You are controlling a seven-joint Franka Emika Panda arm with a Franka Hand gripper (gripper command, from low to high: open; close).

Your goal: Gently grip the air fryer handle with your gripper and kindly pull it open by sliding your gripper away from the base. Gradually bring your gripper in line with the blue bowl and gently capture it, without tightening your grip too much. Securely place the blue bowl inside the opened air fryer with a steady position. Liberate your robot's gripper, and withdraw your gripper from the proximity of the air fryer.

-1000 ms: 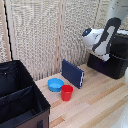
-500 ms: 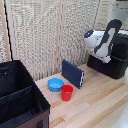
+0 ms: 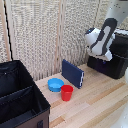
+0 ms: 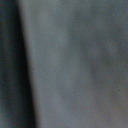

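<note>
1. Air fryer point(image 3: 111, 64): black box at the exterior view's right, against the slatted wall. My arm crosses its upper front. Drawer looks shut, as far as I can judge.
2. Air fryer handle: not made out; black on black, likely behind my arm.
3. My gripper point(image 3: 109, 56): just before the fryer's face. Jaws hidden; apart or together, cannot tell.
4. Wrist view: grey blur, nothing readable.
5. Blue bowl point(image 3: 55, 84): on the table, well apart toward the exterior view's left, red cup point(image 3: 67, 92) just beside.
</note>
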